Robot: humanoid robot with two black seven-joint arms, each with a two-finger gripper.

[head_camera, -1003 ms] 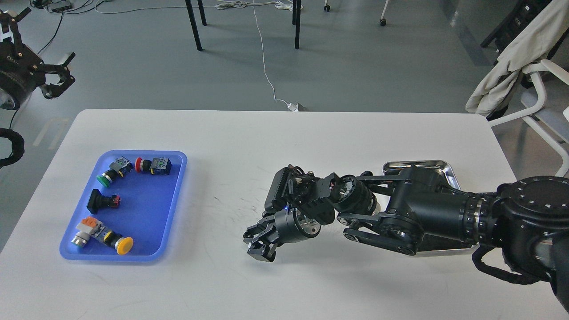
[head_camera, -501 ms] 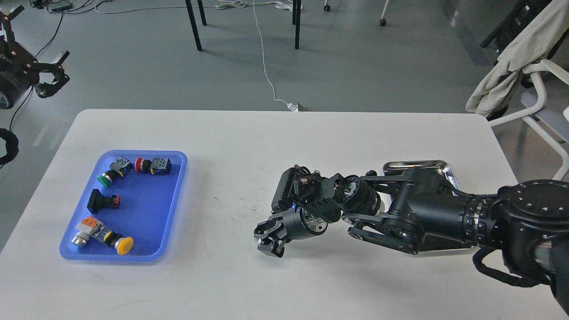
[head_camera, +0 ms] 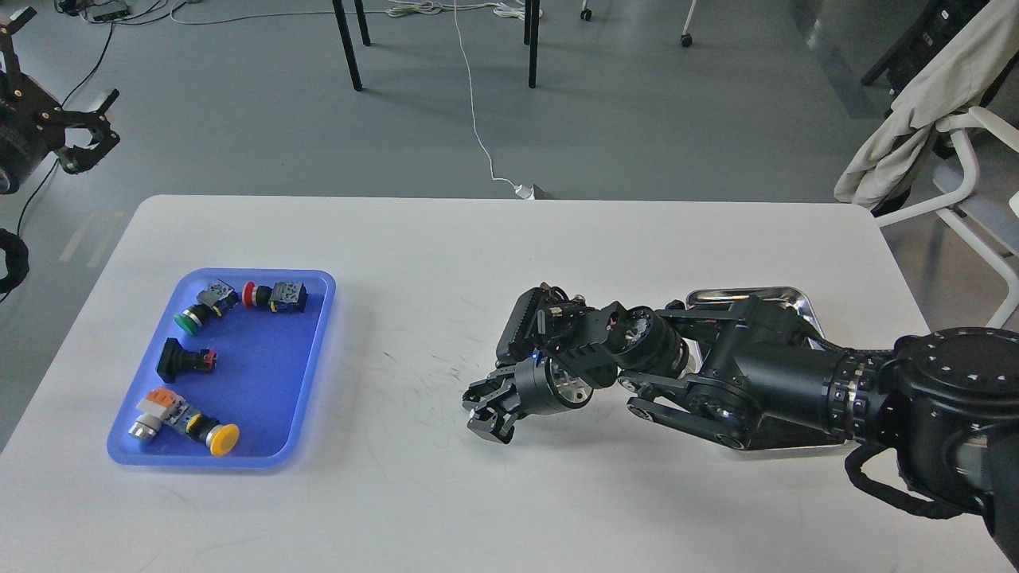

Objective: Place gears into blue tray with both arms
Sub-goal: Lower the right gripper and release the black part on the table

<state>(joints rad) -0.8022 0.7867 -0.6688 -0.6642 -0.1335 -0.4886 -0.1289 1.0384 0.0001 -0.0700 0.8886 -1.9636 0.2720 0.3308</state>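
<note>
We look to be in a lab or test room: a white table (head_camera: 446, 263) stands on a bare grey floor (head_camera: 239, 111) strewn with loose cables (head_camera: 478, 119). Black furniture legs (head_camera: 347, 44) rise behind it, and a white chair (head_camera: 967, 183) draped with beige cloth (head_camera: 907, 111) sits at the right.

My black two-finger right gripper (head_camera: 487, 412) hangs low, pointing left, fingers slightly parted. My black left gripper (head_camera: 86, 139) is raised, claws apart.
</note>
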